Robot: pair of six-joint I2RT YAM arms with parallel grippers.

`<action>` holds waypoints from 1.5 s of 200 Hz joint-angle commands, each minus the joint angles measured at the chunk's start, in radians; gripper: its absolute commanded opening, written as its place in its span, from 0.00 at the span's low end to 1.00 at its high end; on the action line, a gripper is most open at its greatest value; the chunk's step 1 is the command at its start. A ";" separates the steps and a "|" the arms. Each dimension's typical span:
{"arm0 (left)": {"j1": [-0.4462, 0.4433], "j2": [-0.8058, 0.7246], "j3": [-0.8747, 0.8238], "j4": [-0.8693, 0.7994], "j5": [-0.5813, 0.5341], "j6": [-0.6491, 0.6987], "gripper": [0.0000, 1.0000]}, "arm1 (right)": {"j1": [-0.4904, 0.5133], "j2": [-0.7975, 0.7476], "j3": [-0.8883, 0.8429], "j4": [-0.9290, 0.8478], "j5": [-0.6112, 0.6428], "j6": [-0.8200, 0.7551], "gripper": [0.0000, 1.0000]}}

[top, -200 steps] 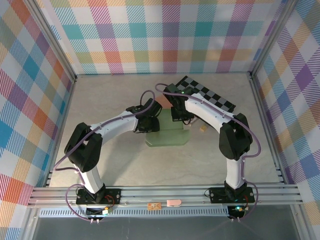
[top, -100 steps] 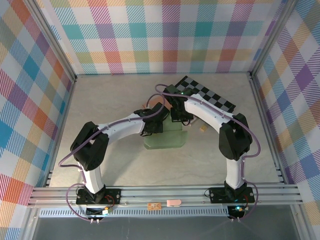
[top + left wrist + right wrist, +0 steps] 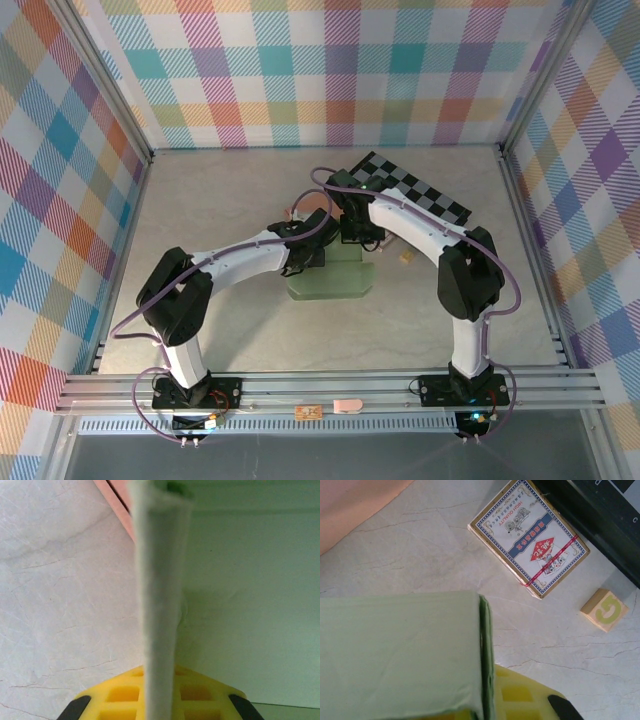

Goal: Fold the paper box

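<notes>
The pale green paper box (image 3: 330,281) lies in the middle of the table, between the two arms. My left gripper (image 3: 308,256) is at the box's left side. In the left wrist view it (image 3: 159,692) is shut on an upright wall (image 3: 160,595) of the box, seen edge-on between the yellow fingers (image 3: 120,695). My right gripper (image 3: 353,238) is at the box's far edge. In the right wrist view it (image 3: 487,705) is shut on the box's folded edge (image 3: 486,650), with a green panel (image 3: 400,650) spreading to the left.
A playing-card pack (image 3: 529,542) and a small wooden letter block (image 3: 606,609) lie right of the box. A black-and-white checkerboard (image 3: 412,190) sits at the back right. A pink sheet (image 3: 350,505) lies behind the box. Metal frame rails and plaid walls enclose the table.
My left gripper has shut on the box's left wall. The box has shifted slightly left. The right arm has stayed in place.
</notes>
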 commanded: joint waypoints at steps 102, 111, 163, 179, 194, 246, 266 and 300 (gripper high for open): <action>-0.005 -0.178 0.027 -0.095 0.002 -0.014 0.51 | -0.008 -0.045 -0.030 -0.038 0.000 0.054 0.00; -0.006 -0.193 0.025 -0.095 0.016 -0.019 0.52 | -0.009 -0.045 -0.031 -0.036 -0.001 0.055 0.00; 0.017 -0.294 0.068 -0.167 0.017 -0.086 0.50 | -0.017 -0.059 -0.055 -0.031 -0.018 0.085 0.00; 0.044 -0.319 0.093 -0.200 0.040 -0.112 0.48 | -0.033 -0.075 -0.082 -0.034 -0.051 0.142 0.00; 0.069 -0.337 0.119 -0.227 0.065 -0.130 0.48 | -0.068 -0.106 -0.136 -0.037 -0.125 0.260 0.00; 0.125 -0.364 0.148 -0.269 0.159 -0.131 0.47 | -0.117 -0.296 -0.472 0.143 -0.405 0.824 0.00; 0.128 -0.370 0.144 -0.279 0.176 -0.125 0.47 | -0.115 -0.302 -0.530 0.152 -0.482 0.994 0.00; 0.131 -0.383 0.134 -0.292 0.202 -0.108 0.47 | -0.100 -0.264 -0.566 0.194 -0.601 1.140 0.00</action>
